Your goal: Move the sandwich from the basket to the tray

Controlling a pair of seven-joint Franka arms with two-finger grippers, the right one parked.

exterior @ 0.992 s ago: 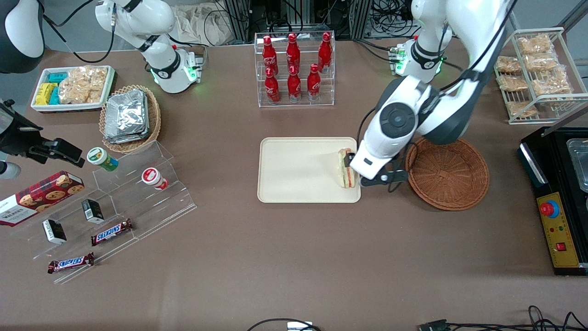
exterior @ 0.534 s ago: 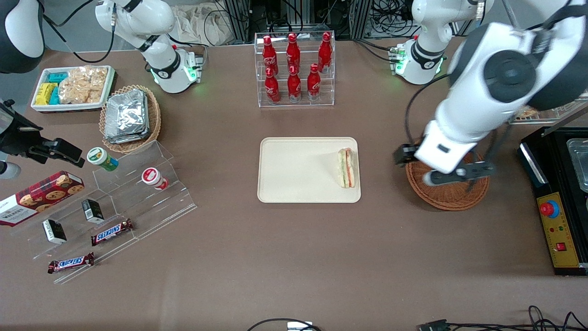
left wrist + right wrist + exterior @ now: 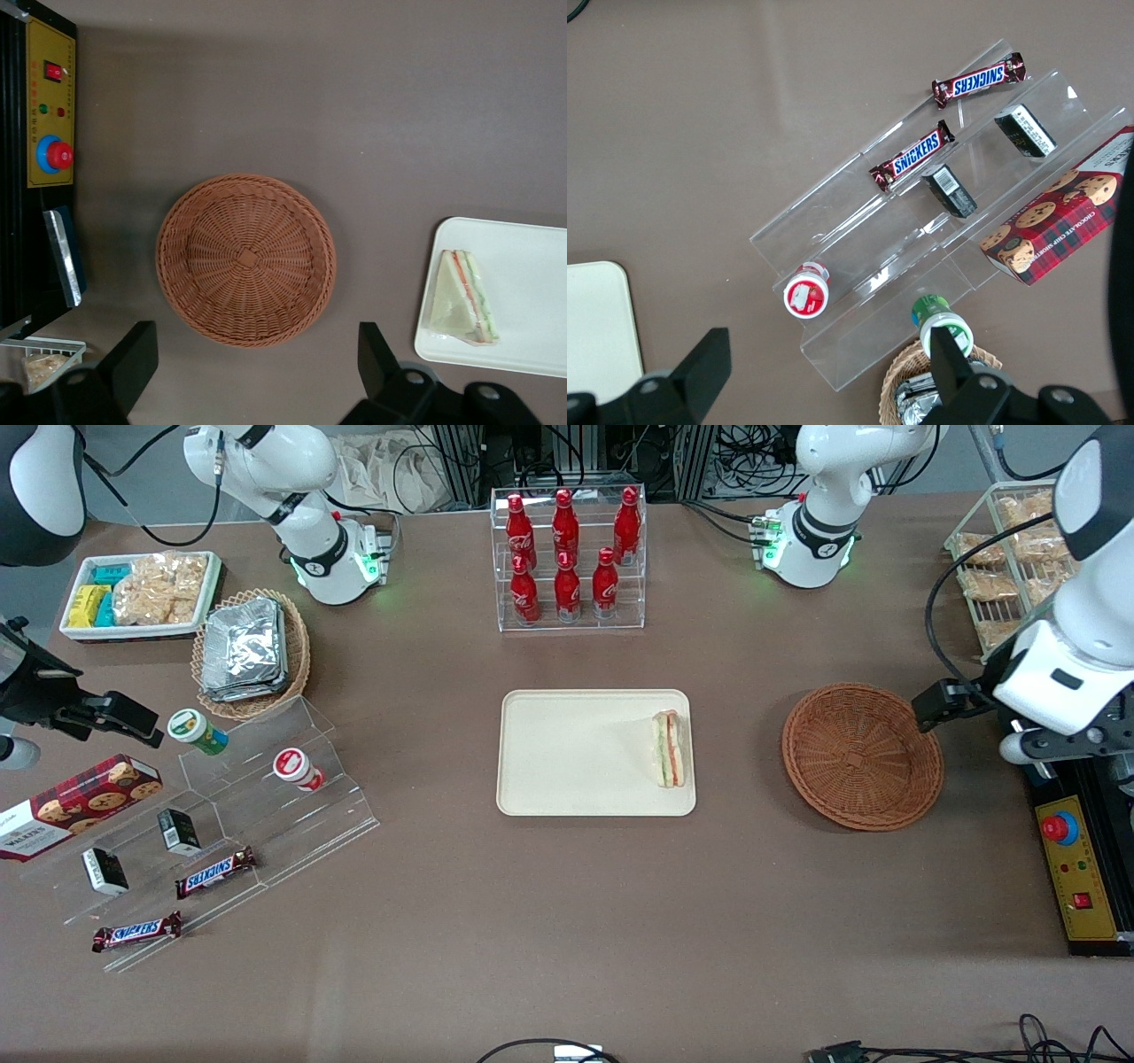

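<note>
The sandwich (image 3: 669,748), a clear-wrapped wedge with green and red filling, lies on the cream tray (image 3: 576,753) by the tray's edge nearest the basket. It also shows in the left wrist view (image 3: 462,299) on the tray (image 3: 532,301). The reddish-brown basket (image 3: 862,755) is empty and also shows in the left wrist view (image 3: 246,258). My left gripper (image 3: 1067,746) is raised high beside the basket, toward the working arm's end of the table. It is open and empty, with its fingers wide apart (image 3: 255,363).
A black control box with a red button (image 3: 1076,859) stands at the working arm's end, with a wire rack of snack bags (image 3: 1019,558) farther back. A clear rack of red bottles (image 3: 567,558) stands farther from the camera than the tray.
My left gripper has let go of the sandwich on the tray, risen and swung away over the basket toward the working arm's end. The sandwich has stayed on the tray.
</note>
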